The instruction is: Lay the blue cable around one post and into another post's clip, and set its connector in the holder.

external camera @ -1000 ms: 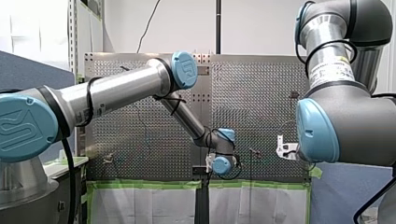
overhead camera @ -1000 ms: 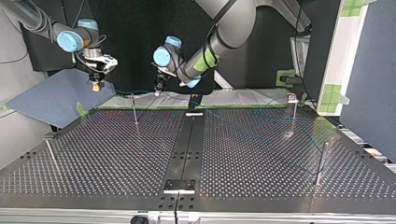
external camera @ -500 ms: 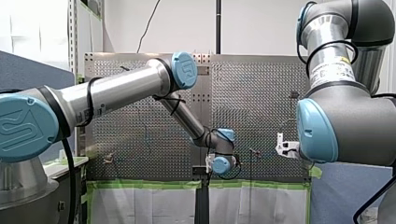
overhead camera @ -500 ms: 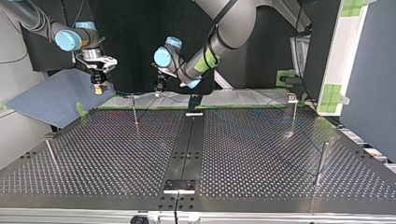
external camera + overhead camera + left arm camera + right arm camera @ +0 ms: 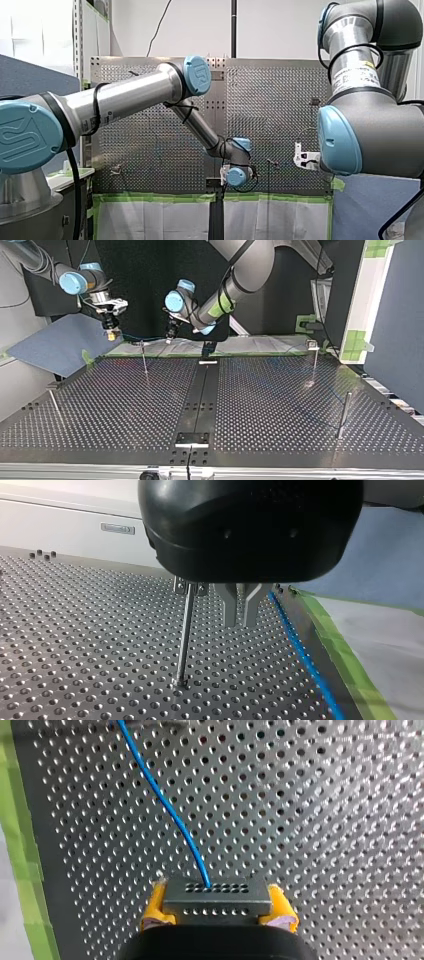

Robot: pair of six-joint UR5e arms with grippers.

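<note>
In the right wrist view my right gripper (image 5: 217, 904) has its yellow pads (image 5: 154, 906) shut on the black connector (image 5: 215, 892). The blue cable (image 5: 165, 805) leaves the connector and runs away over the perforated table. In the top view that gripper (image 5: 113, 335) hangs above the far edge, left of a thin clip post (image 5: 144, 359). My left gripper (image 5: 169, 338) hovers just right of that post. In its wrist view the metal fingers (image 5: 239, 622) stand shut beside the post (image 5: 184, 635) with nothing seen between them. The cable (image 5: 300, 655) lies along the table edge on the fingers' other side.
A black centre strip carries holders at its far end (image 5: 208, 360) and near end (image 5: 192, 439). More posts stand at the top view's right (image 5: 314, 364), (image 5: 343, 415) and left (image 5: 54, 404). Green tape (image 5: 345, 655) lines the table edge.
My right gripper has carried the connector toward the top view's right and slightly down, nearer the clip post. My left arm has stayed where it was.
</note>
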